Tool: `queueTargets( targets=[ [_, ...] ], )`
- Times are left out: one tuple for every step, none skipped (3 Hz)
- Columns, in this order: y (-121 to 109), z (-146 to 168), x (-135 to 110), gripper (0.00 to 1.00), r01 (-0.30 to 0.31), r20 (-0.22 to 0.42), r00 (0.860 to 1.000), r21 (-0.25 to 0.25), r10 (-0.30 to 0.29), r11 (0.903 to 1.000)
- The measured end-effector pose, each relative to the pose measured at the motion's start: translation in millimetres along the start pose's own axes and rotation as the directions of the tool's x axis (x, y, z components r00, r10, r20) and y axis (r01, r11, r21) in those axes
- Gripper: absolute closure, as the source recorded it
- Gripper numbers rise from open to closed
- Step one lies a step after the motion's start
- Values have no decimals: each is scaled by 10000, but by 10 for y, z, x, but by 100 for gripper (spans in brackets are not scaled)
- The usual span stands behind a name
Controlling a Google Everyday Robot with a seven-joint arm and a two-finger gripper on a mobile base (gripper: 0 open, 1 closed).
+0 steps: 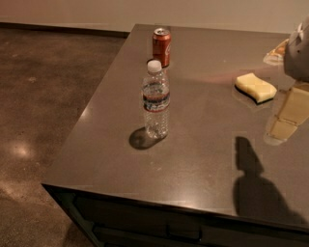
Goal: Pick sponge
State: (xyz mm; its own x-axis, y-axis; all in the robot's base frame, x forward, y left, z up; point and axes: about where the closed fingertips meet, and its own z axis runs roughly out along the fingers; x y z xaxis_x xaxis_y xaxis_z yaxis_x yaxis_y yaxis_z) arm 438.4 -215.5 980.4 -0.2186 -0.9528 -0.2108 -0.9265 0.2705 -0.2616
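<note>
At the near edge, the counter (203, 159) is a dark grey-brown slab with a smooth, faintly glossy top. It sits over a darker cabinet front (145, 224). A blurred shadow (256, 188) lies across its near right part. To the left, the floor (43, 120) is mottled brown polished concrete that catches a few soft glints of light.

Near the middle of the counter stands a clear plastic water bottle (155, 103), upright, ribbed, with a white cap and a dark label band. It casts a small round shadow at its foot.

At the right edge, the gripper (285, 120) comes into view. It is made of pale yellowish blocky pieces below a grey body. The claw is wide apart. It holds nothing.

Just beyond it, to the far left, lies the sponge (256, 87), flat on the counter, near the gripper but apart from it. It is a soft pale yellow block with wavy edges and a thin dark layer underneath. Its long axis runs from far left to near right.

Farther back stands a red soda can (161, 46), upright and metallic, just behind the bottle. At the far right, a pale orange-edged thing (276, 52) is partly hidden and cannot be identified. A pale wall (145, 12) closes off the room.
</note>
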Motion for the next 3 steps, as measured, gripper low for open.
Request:
queueTargets(
  targets=[
    [0, 0, 0, 0, -1, 0, 10000, 1, 1, 10000],
    [-42, 26, -34, 0, -200, 78, 9998, 126, 200, 9997],
    [-243, 213, -85, 0, -1023, 349, 9942, 216, 1015, 9945]
  ],
)
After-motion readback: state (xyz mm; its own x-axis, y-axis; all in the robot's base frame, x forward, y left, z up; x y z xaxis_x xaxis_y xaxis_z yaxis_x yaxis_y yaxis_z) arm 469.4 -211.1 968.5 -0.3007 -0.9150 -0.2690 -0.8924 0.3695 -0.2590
